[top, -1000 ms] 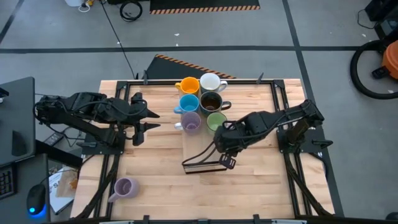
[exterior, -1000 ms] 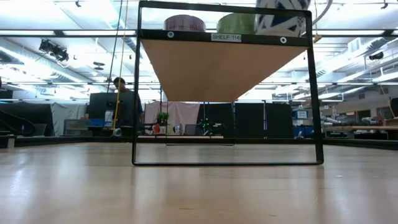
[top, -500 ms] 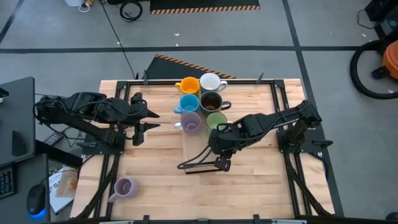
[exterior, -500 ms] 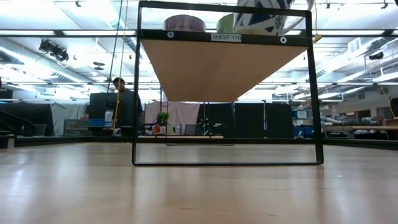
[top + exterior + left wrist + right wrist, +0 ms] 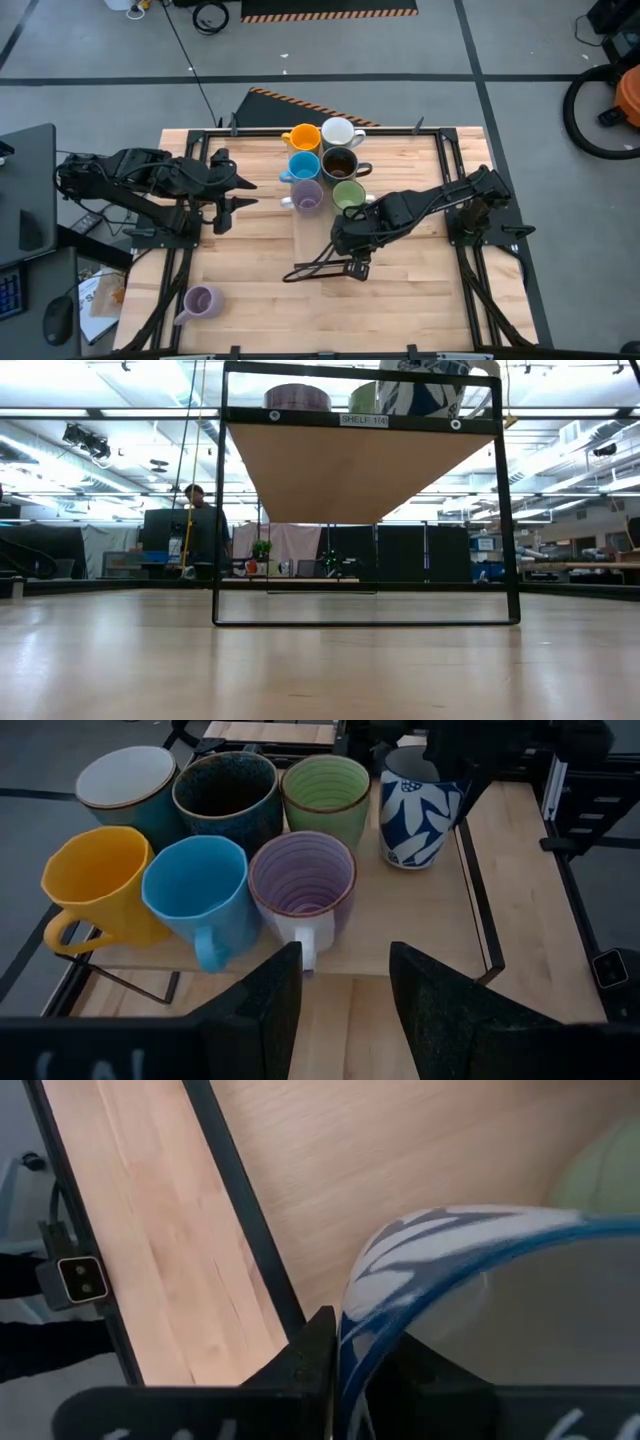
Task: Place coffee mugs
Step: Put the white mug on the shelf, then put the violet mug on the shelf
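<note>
A raised wooden shelf board (image 5: pixel 400 920) in a black frame carries orange (image 5: pixel 95 885), white (image 5: pixel 125 780), blue (image 5: pixel 195 885), dark brown (image 5: pixel 225 790), lavender (image 5: pixel 300 880) and green (image 5: pixel 325 790) mugs, standing on their bases. My right gripper (image 5: pixel 465 760) is shut on a white mug with blue flowers (image 5: pixel 418 820) beside the green one. The low view shows that mug (image 5: pixel 425 382) on top of the shelf. My left gripper (image 5: pixel 345 1010) hangs open over the table's left part, facing the shelf. Another lavender mug (image 5: pixel 200 302) lies on its side near the front left corner. My right gripper holds the flowered mug by its rim (image 5: pixel 352 1295), one finger (image 5: pixel 318 1355) outside the wall and the other inside. The fingers come steeply from above. The mug stands upright with its base (image 5: pixel 408 860) down at the board next to the green mug.
The black shelf frame (image 5: pixel 218 510) stands near the middle of the table (image 5: pixel 250 290). Bare board (image 5: pixel 312 235) lies on the near side of the mugs. The right arm (image 5: pixel 440 200) reaches in from the table's right side.
My right gripper has carried the flowered mug toward the table's left and down. In the low view the mug has come in from the upper right and sunk onto the shelf top beside the green mug, ending upright.
</note>
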Available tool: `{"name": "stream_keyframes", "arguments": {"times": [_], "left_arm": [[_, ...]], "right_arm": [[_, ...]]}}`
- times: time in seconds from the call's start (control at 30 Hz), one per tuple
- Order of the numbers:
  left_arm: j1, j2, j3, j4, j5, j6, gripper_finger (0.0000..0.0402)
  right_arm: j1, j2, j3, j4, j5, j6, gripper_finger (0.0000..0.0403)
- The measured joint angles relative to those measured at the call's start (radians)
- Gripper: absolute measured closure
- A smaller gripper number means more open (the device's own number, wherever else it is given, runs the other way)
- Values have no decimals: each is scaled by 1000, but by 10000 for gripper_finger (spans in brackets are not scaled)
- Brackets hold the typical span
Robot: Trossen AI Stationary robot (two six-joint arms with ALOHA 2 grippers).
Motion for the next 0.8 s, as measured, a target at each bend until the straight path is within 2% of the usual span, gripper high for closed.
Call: {"name": "stream_keyframes", "arguments": {"times": [0.5, 0.8], "left_arm": [[0, 0, 0, 0, 3, 0, 241], [0, 0, 0, 0, 3, -6, 241]], "right_arm": [[-12, -1, 1, 8, -1, 16, 295], [-12, -5, 109, -45, 15, 16, 290]]}}
